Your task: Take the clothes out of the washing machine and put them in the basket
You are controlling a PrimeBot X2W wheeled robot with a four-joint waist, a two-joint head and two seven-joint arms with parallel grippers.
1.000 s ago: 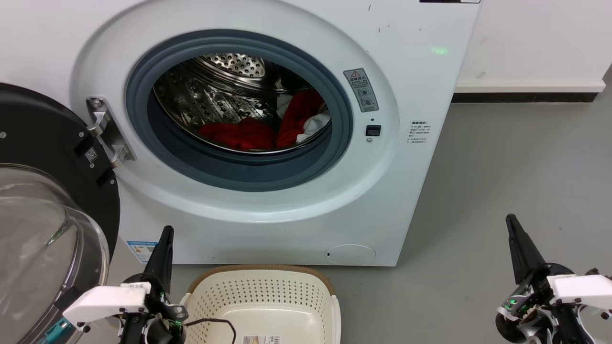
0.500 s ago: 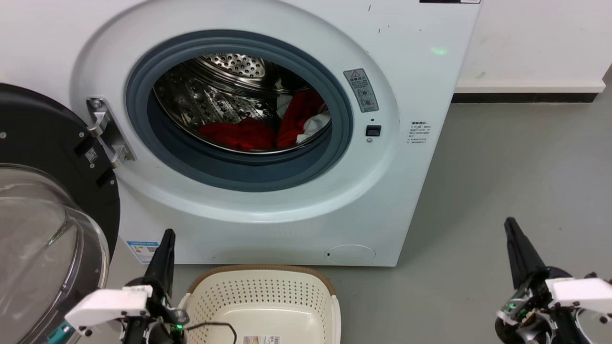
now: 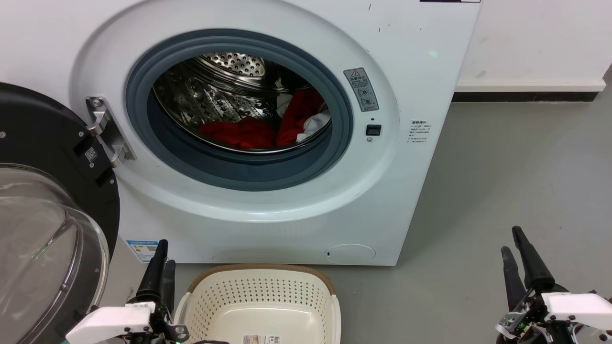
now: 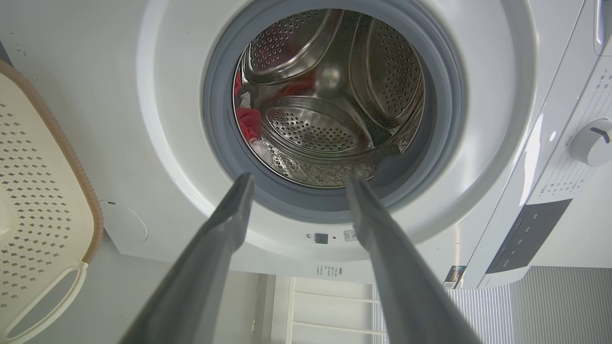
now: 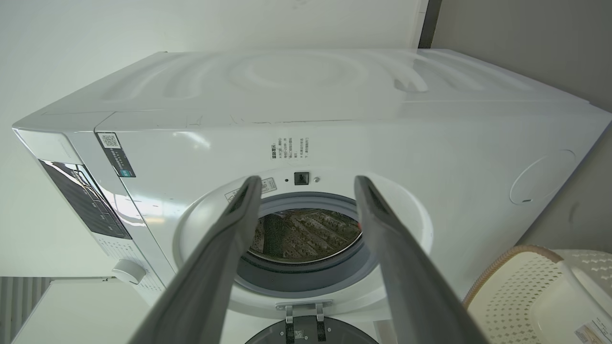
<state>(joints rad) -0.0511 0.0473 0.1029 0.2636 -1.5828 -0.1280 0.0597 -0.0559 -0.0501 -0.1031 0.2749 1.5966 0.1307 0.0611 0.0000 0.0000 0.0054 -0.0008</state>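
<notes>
The task has hardly begun, as I judge it. The washing machine (image 3: 406, 71) stands with its door (image 3: 43, 143) swung open to its left. All the clothes (image 3: 239, 134) seen are inside the machine's drum (image 3: 210, 91), a red heap low at the front with a white panel showing toward the machine's right. The basket (image 3: 260, 291) sits on the floor right in front of the machine, below the porthole, and the part in view holds no garment. The left pincer (image 3: 164, 253) hovers low before the machine's left front, fingers spread and holding nothing. The right pincer (image 3: 511, 240) hangs off the machine's right front corner, also spread and bare. Every garment is left to fetch: reaching into the machine, gripping, lifting out and dropping.
</notes>
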